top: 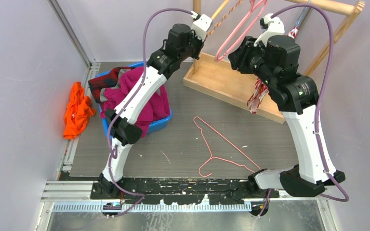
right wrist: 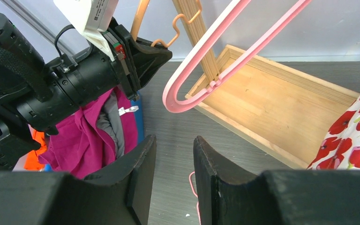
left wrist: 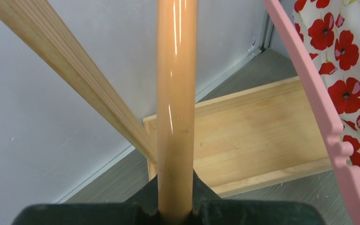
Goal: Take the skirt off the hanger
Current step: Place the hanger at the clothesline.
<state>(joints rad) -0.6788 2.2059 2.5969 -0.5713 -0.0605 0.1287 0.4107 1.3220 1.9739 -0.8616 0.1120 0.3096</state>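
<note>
The skirt [right wrist: 356, 140] is white with red poppies and hangs at the right of the wooden rack; it also shows in the top view [top: 257, 94] and the left wrist view [left wrist: 351, 70]. A pink plastic hanger [top: 236, 33] hangs from the rack beside it, with one arm in front of the skirt in the left wrist view [left wrist: 318, 108]; I cannot tell whether the skirt hangs on it. My left gripper [top: 196, 45] is shut on the end of an orange-tan hanger. My right gripper [right wrist: 174, 154] is open and empty, below the pink hanger's looped end [right wrist: 215, 61].
The rack's wooden base tray [top: 221, 79] sits at the back. A blue bin [top: 161, 126] of magenta clothing stands at the left, with an orange cloth [top: 77, 110] beside it. A thin pink wire hanger [top: 221, 144] lies on the grey mat.
</note>
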